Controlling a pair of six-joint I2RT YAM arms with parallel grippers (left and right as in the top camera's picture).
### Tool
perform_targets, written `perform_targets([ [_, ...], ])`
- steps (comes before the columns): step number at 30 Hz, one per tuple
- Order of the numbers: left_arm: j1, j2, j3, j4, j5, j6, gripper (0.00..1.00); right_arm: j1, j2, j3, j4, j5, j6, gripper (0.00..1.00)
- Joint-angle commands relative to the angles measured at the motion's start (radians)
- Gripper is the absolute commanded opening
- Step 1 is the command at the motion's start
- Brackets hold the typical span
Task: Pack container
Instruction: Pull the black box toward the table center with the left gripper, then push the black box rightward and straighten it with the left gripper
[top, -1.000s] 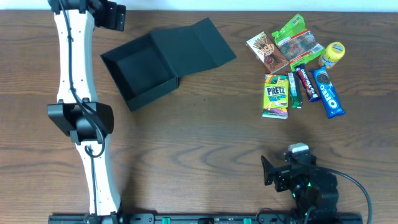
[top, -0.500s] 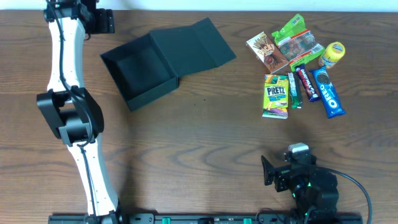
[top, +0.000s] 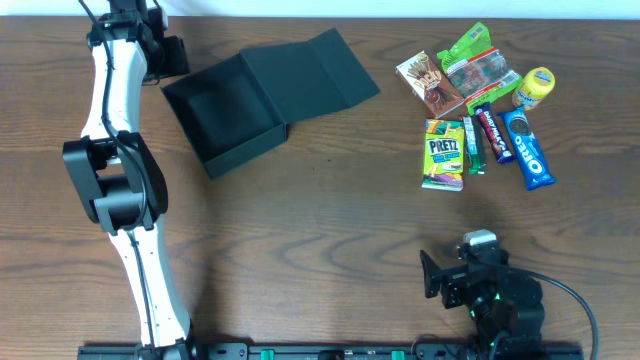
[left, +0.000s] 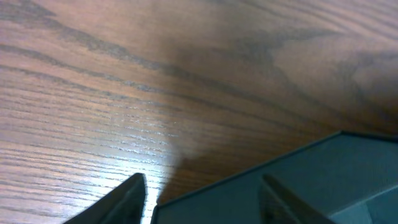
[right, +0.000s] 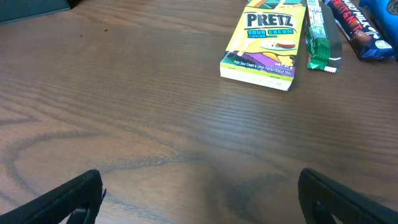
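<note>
The container (top: 247, 150), a dark teal-black box, stands open at the upper left with its flap lid (top: 315, 70) folded back to the right, and it looks empty. My left gripper (top: 165, 55) is open just off the box's far left corner. In the left wrist view its fingers (left: 202, 202) straddle a corner of the box wall (left: 298, 180), one finger over the wood and one against the box. My right gripper (top: 440, 275) is open and empty low at the front right, and its fingers (right: 205, 205) hang over bare wood.
Snacks lie at the upper right: a Pretz box (top: 443, 153) (right: 266, 38), a green stick pack (top: 473, 145) (right: 318, 34), a dark bar (top: 492, 133), an Oreo pack (top: 527, 148), a brown box (top: 430, 83), a green bag (top: 478, 65) and a yellow cup (top: 534, 87).
My left arm swung at the far left, and its gripper came down from the table's back edge toward the container's left corner. The right arm has not moved.
</note>
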Motion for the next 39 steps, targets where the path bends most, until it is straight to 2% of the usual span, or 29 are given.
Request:
perform_targets([
  [1,0.012,0.003,-0.017,0.000,0.007,-0.007,0.52,0.009,-0.005,-0.003,-0.001,0.002,0.010,0.99],
  [3,0.018,0.003,-0.029,-0.029,0.012,-0.019,0.46,0.009,-0.005,-0.003,-0.001,0.003,0.010,0.99],
  [8,0.018,0.003,-0.030,-0.101,0.034,-0.019,0.45,0.009,-0.005,-0.003,-0.001,0.003,0.010,0.99],
  [11,0.018,0.003,-0.029,-0.159,0.039,-0.019,0.40,0.009,-0.005,-0.003,-0.001,0.003,0.010,0.99],
  [21,0.016,0.003,-0.029,-0.398,0.193,-0.019,0.06,0.009,-0.005,-0.003,-0.001,0.003,0.010,0.99],
  [28,-0.016,0.003,-0.029,-0.532,0.240,0.002,0.06,0.009,-0.005,-0.003,-0.001,0.003,0.010,0.99],
  [33,-0.109,0.003,-0.029,-0.563,0.234,0.069,0.06,0.009,-0.005,-0.003,-0.001,0.003,0.010,0.99],
  [39,-0.189,0.003,-0.021,-0.568,0.108,0.086,0.06,0.009,-0.005,-0.003,-0.001,0.003,0.010,0.99],
])
